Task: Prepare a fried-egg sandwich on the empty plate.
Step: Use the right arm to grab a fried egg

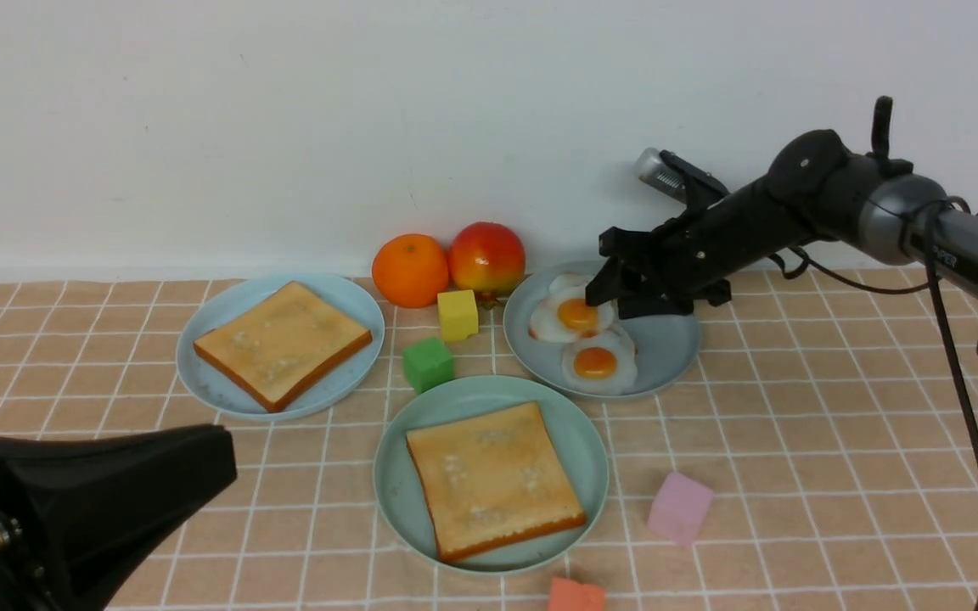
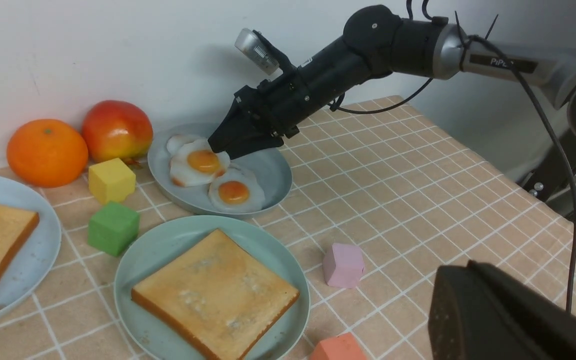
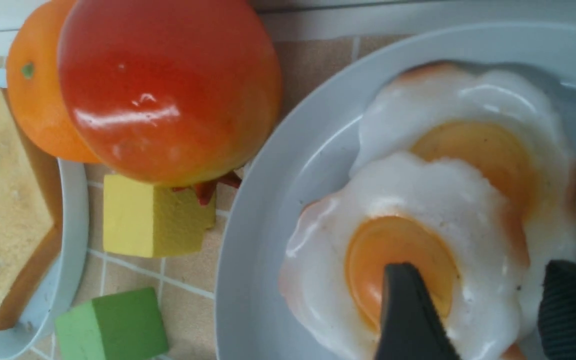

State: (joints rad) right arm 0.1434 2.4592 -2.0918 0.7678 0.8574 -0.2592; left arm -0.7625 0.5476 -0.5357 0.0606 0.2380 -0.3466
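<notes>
Fried egg is the piece wanted now. The right gripper hangs right over it, jaws partly apart and nothing between them; whether the tips touch the white I cannot tell. One finger sits above the yolk, and the other is near the white's right-hand edge.

To take the egg cleanly, I judge one tip should slide under that thin edge while the other presses from above. That way the jaws pinch the white rather than the domed yolk, which looks slick. This egg overlaps a second egg on its far side, so the lift should be slow, lest both come up together. A third egg lies nearer on the same grey-blue plate, right of centre.

Left of that plate and nearer sits the mint-green plate with one toast slice flat on it; this is where the egg should go, and it is close by. The second toast slice lies on the pale blue plate at the far left, so the sandwich has only its bottom layer. A green cube and a yellow cube stand between the plates, off the direct path.

The left gripper sits at the near left; its jaws are shut.
</notes>
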